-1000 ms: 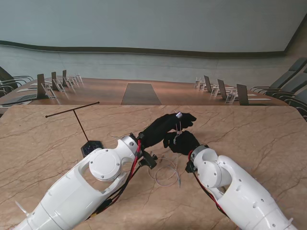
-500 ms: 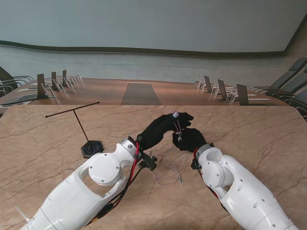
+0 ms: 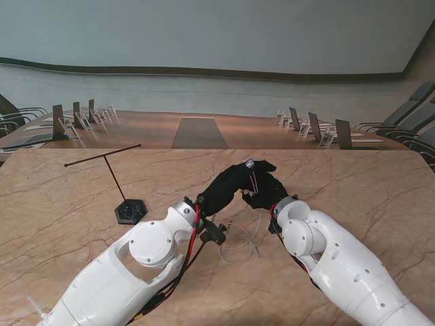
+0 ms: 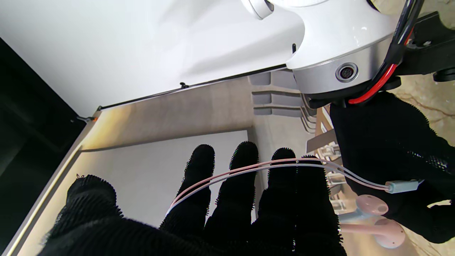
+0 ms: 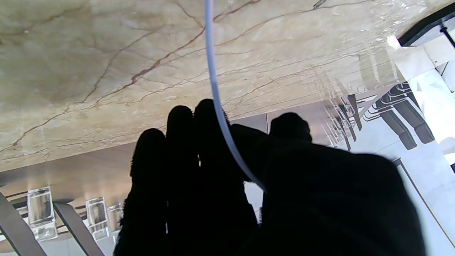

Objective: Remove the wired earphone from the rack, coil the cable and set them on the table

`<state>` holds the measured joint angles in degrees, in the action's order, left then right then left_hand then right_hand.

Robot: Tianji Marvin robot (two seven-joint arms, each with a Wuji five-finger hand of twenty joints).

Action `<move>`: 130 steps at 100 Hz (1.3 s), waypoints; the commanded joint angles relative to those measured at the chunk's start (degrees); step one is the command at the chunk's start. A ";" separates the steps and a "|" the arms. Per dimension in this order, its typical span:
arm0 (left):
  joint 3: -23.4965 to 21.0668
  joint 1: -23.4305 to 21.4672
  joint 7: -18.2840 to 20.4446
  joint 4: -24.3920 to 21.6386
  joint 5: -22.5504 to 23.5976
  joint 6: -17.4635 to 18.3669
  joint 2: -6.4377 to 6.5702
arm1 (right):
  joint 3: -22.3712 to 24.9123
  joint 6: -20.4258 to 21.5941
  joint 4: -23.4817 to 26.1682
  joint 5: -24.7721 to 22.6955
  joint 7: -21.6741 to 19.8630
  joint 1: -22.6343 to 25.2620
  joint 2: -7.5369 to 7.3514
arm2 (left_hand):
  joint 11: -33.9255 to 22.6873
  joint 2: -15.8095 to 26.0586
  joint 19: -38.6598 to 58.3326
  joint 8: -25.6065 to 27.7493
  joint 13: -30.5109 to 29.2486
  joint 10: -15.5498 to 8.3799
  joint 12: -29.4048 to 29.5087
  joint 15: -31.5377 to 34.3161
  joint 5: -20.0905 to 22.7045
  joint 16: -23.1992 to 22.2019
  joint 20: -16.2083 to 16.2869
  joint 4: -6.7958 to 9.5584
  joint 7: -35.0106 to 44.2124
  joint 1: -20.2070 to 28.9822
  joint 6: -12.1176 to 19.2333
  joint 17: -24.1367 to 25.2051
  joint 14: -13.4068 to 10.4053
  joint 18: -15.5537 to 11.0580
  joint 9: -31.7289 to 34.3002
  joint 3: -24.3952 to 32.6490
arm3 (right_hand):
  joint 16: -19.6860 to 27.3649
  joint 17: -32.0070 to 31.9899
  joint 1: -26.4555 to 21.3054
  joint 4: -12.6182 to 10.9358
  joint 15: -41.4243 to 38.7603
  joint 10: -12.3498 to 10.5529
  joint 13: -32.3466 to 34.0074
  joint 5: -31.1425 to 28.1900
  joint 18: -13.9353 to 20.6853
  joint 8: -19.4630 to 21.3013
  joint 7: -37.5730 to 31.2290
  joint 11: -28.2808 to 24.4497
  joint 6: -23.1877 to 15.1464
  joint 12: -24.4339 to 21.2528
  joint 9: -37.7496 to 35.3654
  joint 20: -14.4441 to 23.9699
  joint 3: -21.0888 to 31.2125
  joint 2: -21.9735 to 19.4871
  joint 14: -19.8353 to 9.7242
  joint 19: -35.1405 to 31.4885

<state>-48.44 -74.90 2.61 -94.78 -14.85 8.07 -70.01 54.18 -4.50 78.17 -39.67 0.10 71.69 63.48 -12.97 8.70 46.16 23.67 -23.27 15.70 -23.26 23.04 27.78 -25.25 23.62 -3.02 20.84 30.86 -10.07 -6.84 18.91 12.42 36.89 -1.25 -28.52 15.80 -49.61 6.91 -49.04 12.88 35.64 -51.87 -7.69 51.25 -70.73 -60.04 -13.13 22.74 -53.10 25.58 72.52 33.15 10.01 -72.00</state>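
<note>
The earphone's thin pale cable [image 4: 249, 170] lies across the outstretched fingers of my black-gloved left hand [image 3: 231, 182], which is raised over the table's middle. My right hand [image 3: 264, 193] is pressed close against it on the right, pinching the cable by its small grey slider [image 4: 401, 186]. Two pink earbuds [image 4: 373, 206] hang just under that hand. In the right wrist view the cable [image 5: 212, 71] runs from the table over the right hand [image 5: 249, 199]. A slack loop of cable [image 3: 239, 246] rests on the marble, nearer to me than both hands.
The bare T-shaped wire rack [image 3: 112, 170] stands on its black base [image 3: 130, 211] to the left of my left forearm. Rows of chairs and nameplates [image 3: 312, 128] sit on the far tables beyond the marble table's edge.
My right hand has moved farther from me and closed in against the left hand's fingers. The left hand stayed about where it was, and the cable loop on the table shifted only slightly.
</note>
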 commanded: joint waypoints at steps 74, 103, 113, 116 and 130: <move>0.45 -1.53 3.57 0.19 -0.53 -1.69 0.64 | 2.98 1.43 -2.01 0.42 4.19 -6.46 1.43 | -4.58 2.66 5.88 0.31 -8.02 1.71 -0.78 3.02 2.36 -0.68 2.67 0.27 2.35 -2.23 -0.04 -5.15 4.29 5.02 5.87 -0.90 | 0.03 0.61 -1.89 0.81 -4.99 6.11 2.21 5.20 -1.50 -10.58 5.04 -3.49 2.69 0.11 0.20 2.16 -0.57 0.95 2.23 -3.78; 0.75 -1.50 3.90 1.37 0.13 -2.82 0.65 | 9.01 6.41 2.90 -2.67 3.84 -5.04 0.46 | -6.47 3.55 6.94 0.36 -9.41 3.21 -1.91 3.96 3.82 -1.34 3.35 0.05 3.15 -1.52 -0.81 -4.80 5.46 7.16 7.82 -0.93 | -2.01 0.33 3.31 -2.66 -6.55 6.51 2.05 9.02 -2.08 -27.11 -0.44 -5.60 2.29 2.61 0.64 2.84 -9.39 -4.59 0.93 -3.61; 0.74 -1.47 3.65 1.82 0.71 -3.10 0.61 | 11.33 8.94 5.52 -3.42 2.77 -3.51 -0.02 | -7.46 3.68 8.13 0.40 -10.30 3.59 -3.02 4.71 4.51 -2.12 4.03 0.02 3.52 -1.30 -1.16 -4.77 6.00 8.12 8.98 -1.00 | -2.47 -1.20 4.82 -2.47 -5.41 6.99 0.42 6.49 -1.96 -22.25 -1.31 -3.98 1.89 2.41 1.43 3.24 -5.49 -1.78 1.07 -2.68; 0.74 -1.42 3.54 1.99 0.85 -3.18 0.58 | 12.01 9.61 6.43 -3.85 2.17 -2.98 -0.23 | -7.77 3.61 8.51 0.44 -10.44 3.56 -3.68 4.91 4.65 -2.48 4.27 0.02 3.66 -1.27 -1.10 -4.57 6.07 8.15 9.00 -1.03 | -2.46 -1.92 5.72 -2.40 -4.37 6.53 -0.65 5.67 -1.31 -21.23 -1.00 -2.84 2.03 2.14 2.32 3.07 -3.20 0.06 0.69 -1.84; 0.68 -1.15 3.44 2.64 1.23 -3.47 0.53 | 14.61 12.73 10.06 -5.71 0.38 -0.61 -0.94 | -7.99 3.44 8.99 0.43 -10.36 3.59 -4.59 5.16 4.78 -3.13 4.61 0.05 3.70 -1.48 -1.24 -4.00 6.18 8.16 9.27 -1.12 | 0.91 -5.25 7.92 -3.71 3.56 1.99 -7.01 3.63 2.71 -20.07 -0.22 8.66 3.38 -2.10 6.95 1.96 0.51 1.06 -2.50 2.29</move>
<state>-47.76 -75.88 6.05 -92.58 -13.62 5.08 -69.32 68.45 7.20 86.76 -45.09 0.63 70.20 63.05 -19.60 10.01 53.32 23.69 -32.23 18.77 -27.04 27.19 31.03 -27.43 27.08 -3.01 23.05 30.68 -10.85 -11.44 23.76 19.43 44.75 -1.25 -29.26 12.33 -44.28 5.33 -48.56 14.87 31.80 -46.31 -8.29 30.18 -69.27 -56.13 -11.35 22.07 -48.55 27.67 70.68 33.08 10.86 -72.16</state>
